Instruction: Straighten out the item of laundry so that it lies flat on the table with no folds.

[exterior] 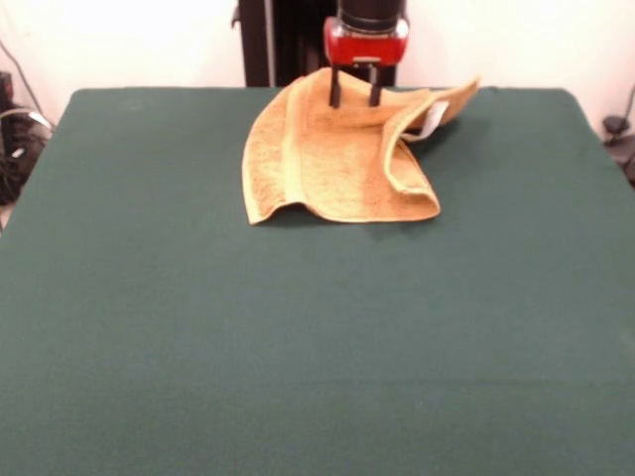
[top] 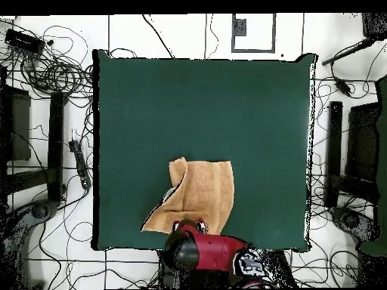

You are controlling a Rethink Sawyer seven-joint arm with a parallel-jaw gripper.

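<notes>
The item of laundry (exterior: 327,164), a golden-orange terry towel, lies near the far middle of the table (exterior: 298,347). Its right side is folded over on itself, with a white tag (exterior: 433,119) showing under the fold, and its front left corner curls up. My gripper (exterior: 355,99) hangs over the towel's far edge, open, its two black fingers (exterior: 335,92) apart with their tips down at the cloth. From overhead, the towel (top: 200,192) sits by the table's (top: 189,98) bottom edge, and the gripper (top: 190,225) is at the towel's lower edge.
Dark green cloth stretches wide in front of the towel. Around the table, tangled cables (top: 64,75) lie on the floor, and black stands (top: 57,143) flank both sides. The table's edge runs close behind the towel.
</notes>
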